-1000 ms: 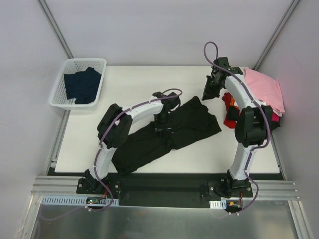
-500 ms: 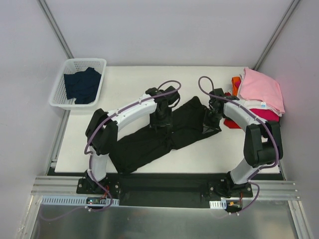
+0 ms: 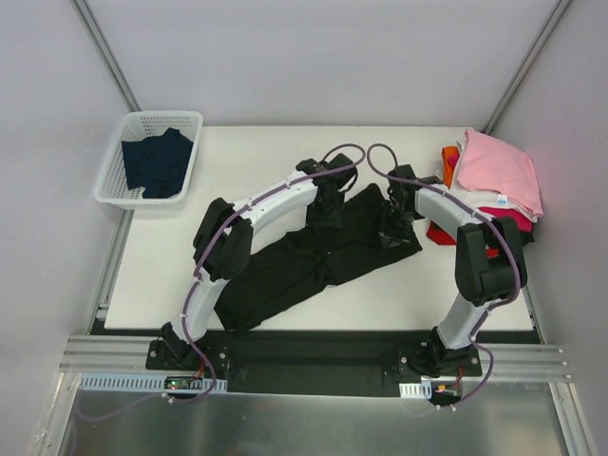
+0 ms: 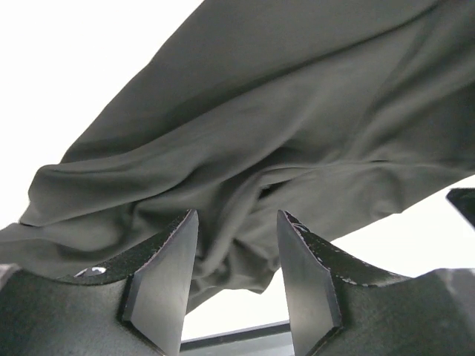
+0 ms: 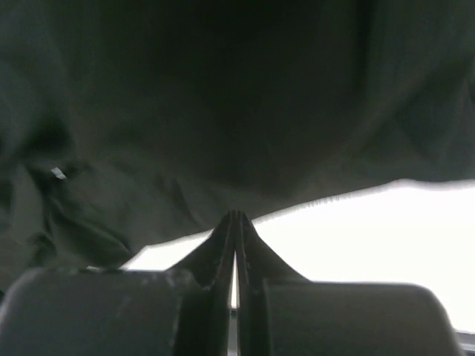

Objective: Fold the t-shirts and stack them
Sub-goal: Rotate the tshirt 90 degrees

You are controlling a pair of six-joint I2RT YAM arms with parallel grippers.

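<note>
Black t-shirt point(image 3: 285, 271): lay rumpled just left of the pink-topped pile point(image 3: 499, 166), awaiting folding.
My right gripper point(image 5: 236, 216): clenched empty at the hem nearest that pile.
My left gripper point(image 4: 237, 219): farther from the pile, parted to pinch a crease.

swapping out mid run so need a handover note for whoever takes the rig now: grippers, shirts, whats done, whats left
Left gripper: open, just over the black tee.
Right gripper: shut, tips at that tee's edge; whether it pinches cloth is unclear.
Black tee lies rumpled in the middle, unfolded. Pink tee tops a folded pile at far right. Dark navy tee is in the basket.
Done: the folded shirts stacked at far right.
Left: fold the black tee, then the navy tee.
</note>
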